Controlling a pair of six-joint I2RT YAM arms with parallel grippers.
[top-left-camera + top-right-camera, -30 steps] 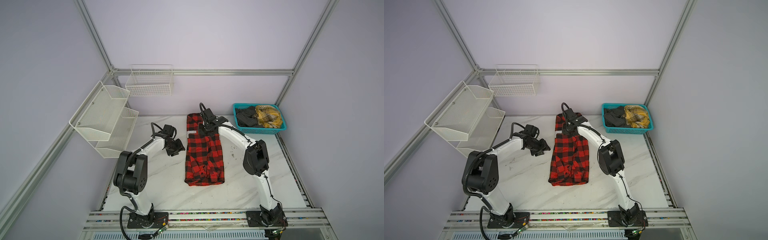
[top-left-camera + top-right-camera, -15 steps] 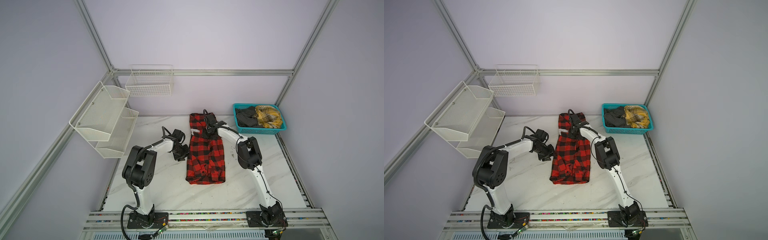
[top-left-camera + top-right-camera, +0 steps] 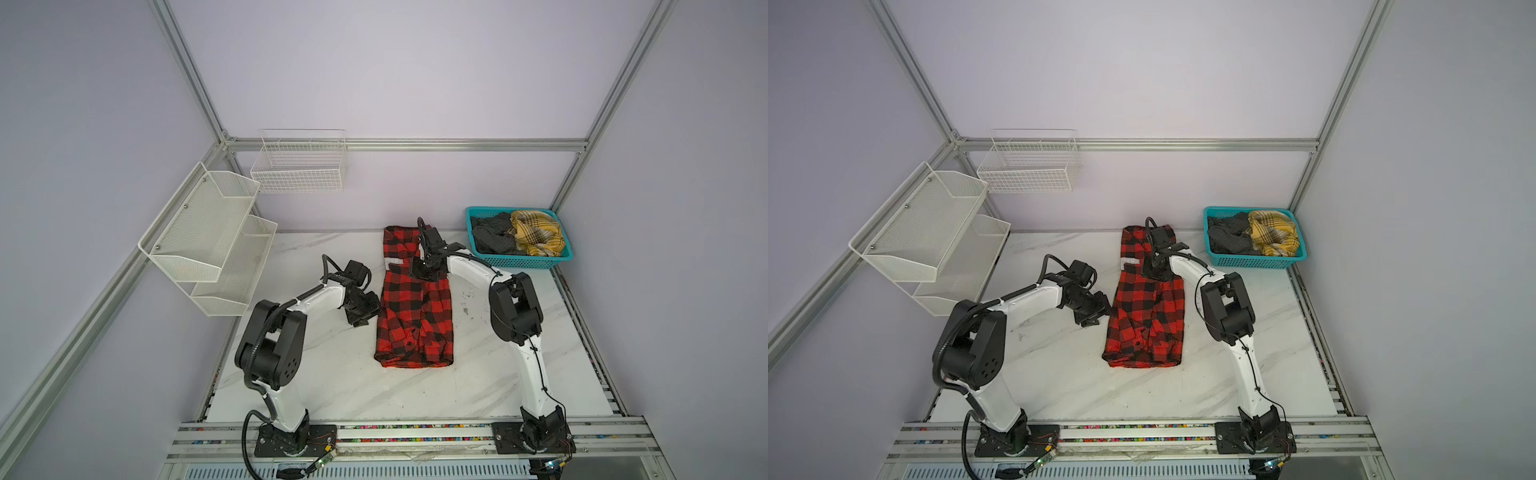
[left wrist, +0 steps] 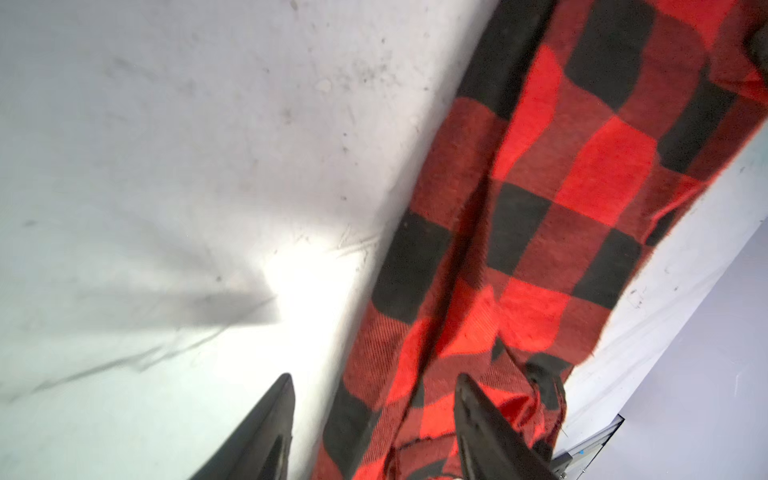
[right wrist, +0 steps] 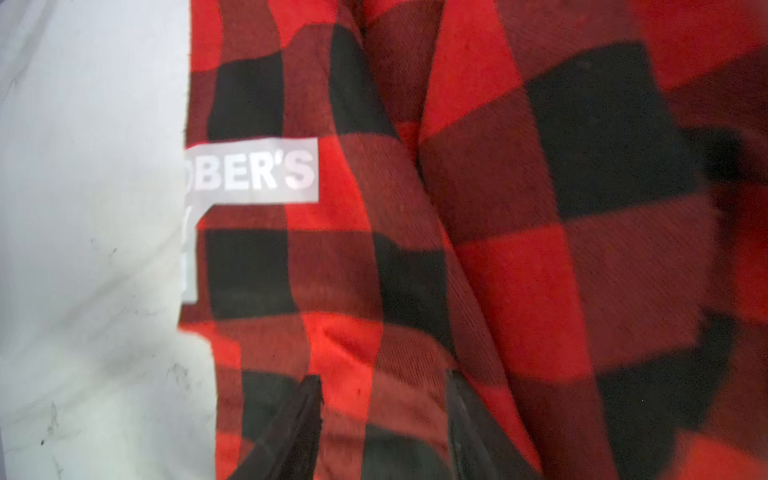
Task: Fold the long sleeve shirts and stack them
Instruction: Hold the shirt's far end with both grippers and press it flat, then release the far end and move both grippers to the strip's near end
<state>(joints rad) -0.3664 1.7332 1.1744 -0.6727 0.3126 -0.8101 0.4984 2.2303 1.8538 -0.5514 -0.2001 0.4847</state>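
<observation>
Three shirts in all: one red-and-black checked shirt point(image 3: 415, 316), one yellow plaid shirt point(image 3: 538, 237), one dark grey shirt point(image 3: 492, 239); one white lettered patch point(image 5: 253, 170) on the checked shirt; one teal plastic basket point(image 3: 524, 263); one white wire basket point(image 3: 299, 168); one white mesh shelf point(image 3: 208, 232) with two tiers; two robot arms, the left arm point(image 3: 318, 296) and the right arm point(image 3: 473, 266); one white marbled table point(image 3: 332, 382).
</observation>
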